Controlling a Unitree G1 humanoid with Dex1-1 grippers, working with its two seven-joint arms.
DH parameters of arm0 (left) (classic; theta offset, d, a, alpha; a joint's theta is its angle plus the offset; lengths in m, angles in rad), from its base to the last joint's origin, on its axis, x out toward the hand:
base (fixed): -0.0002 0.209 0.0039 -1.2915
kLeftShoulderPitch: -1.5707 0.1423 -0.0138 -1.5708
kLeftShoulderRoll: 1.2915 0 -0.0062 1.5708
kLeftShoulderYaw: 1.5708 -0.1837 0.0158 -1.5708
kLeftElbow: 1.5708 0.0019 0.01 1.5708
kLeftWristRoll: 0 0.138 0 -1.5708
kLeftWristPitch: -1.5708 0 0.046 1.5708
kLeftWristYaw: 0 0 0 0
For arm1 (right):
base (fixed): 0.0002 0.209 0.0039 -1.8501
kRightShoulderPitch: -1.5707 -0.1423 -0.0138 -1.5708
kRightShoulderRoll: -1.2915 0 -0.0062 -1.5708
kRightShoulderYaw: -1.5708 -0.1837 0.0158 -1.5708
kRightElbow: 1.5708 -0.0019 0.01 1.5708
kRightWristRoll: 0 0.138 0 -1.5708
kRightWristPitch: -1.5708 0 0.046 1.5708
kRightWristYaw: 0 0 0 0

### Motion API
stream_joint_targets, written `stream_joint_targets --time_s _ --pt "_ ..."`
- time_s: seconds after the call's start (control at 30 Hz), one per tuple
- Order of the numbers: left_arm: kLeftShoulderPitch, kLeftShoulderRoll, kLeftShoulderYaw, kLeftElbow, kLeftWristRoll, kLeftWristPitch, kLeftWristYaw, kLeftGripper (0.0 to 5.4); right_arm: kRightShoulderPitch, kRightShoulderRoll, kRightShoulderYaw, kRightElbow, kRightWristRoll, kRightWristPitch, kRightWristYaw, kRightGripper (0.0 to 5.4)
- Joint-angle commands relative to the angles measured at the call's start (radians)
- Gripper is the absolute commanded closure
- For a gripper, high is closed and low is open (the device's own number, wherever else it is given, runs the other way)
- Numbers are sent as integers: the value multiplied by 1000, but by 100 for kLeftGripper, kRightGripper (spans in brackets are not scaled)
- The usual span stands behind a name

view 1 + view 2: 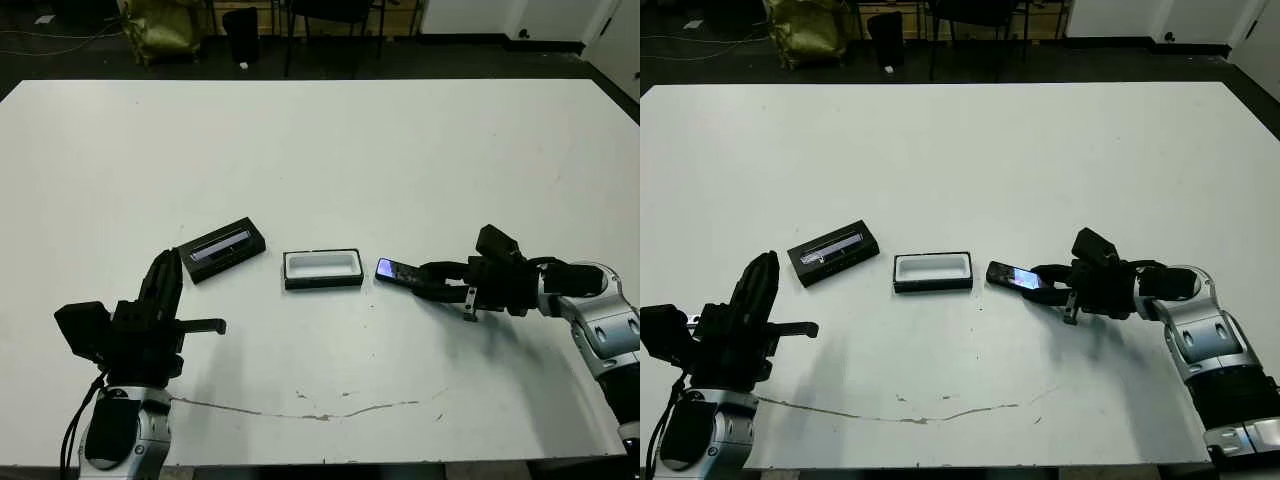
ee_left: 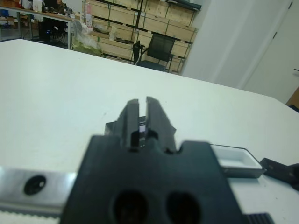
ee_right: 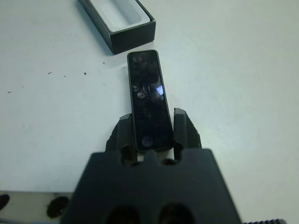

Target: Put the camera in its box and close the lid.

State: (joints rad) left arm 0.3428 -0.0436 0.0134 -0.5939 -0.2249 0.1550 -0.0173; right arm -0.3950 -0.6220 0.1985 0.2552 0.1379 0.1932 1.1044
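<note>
Both fingers of the right gripper (image 3: 152,133) clasp the camera (image 3: 148,95), its long axis pointing toward the box (image 3: 119,21) just ahead.

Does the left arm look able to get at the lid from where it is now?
Probably yes. The left gripper sits just short of the lid, fingers pointing at it with bare table between. The box lies off to the side, out of its path.

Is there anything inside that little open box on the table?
No. The box shows only its white lining. The camera lies outside it, between the right gripper's fingers. The near inner wall is hidden.
</note>
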Motion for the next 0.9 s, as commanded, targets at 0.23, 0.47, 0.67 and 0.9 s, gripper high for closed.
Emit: stream_joint_targets --time_s 0.23,0.47,0.67,0.9 --pt "4 -1 -9 20 21 5 11 540 -180 -30 -32 65 7 59 71 497" --pt "10 -4 -19 31 38 -13 11 540 -420 30 -8 236 35 43 241 498" --pt "24 -9 -28 23 41 -13 19 540 -580 107 56 332 -23 60 280 499" --pt "36 -7 -30 24 41 -24 17 540 -665 191 147 368 -75 65 341 500"
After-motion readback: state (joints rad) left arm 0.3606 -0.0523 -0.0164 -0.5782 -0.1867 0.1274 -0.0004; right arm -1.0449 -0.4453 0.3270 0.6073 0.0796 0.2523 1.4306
